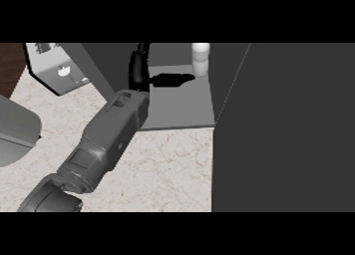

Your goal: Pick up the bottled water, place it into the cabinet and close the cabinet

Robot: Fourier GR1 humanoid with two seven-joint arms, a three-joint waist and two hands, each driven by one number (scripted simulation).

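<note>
The bottled water (201,57), white and upright, stands at the back of the open cabinet's grey shelf (182,107). My left hand (142,67) is inside the cabinet, to the left of the bottle. Its thumb (173,78) points right towards the bottle's base and stops a little short of it. The hand is open and holds nothing. Its grey forearm (110,134) runs in from the lower left across the counter. The right hand does not show.
The open cabinet door (291,124) is a large dark panel filling the right side. A toaster (57,69) stands at the back left on the marble counter (169,164). A light grey rounded object (7,129) lies at the left edge.
</note>
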